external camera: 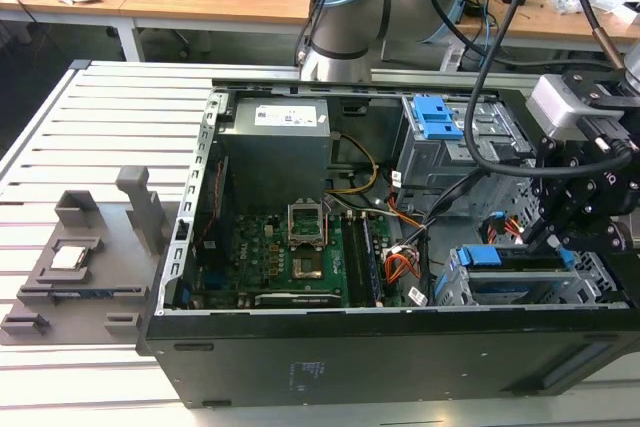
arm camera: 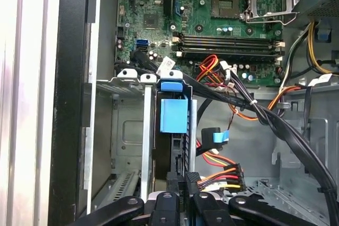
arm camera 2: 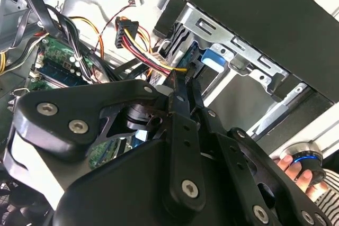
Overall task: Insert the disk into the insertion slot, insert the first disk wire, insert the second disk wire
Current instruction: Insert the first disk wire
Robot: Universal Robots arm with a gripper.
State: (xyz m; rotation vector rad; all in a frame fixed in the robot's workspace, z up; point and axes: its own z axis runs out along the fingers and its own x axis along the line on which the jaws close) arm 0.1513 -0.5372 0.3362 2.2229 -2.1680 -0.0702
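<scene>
The disk [external camera: 505, 259] sits seated in the insertion slot [external camera: 450, 287], at four o'clock of the open case [external camera: 300, 367] in the exterior view. The gripper [arm camera: 183, 183] hangs at its connector end, jaws seemingly clenched on the disk wire [arm camera: 222, 175], probably to line its plug up with the drive.

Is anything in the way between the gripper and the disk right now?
Nothing visible stands between them. The gripper sits right at the end of the disk, which is in the slot. A bundle of red and yellow wires runs close beside the gripper.
</scene>
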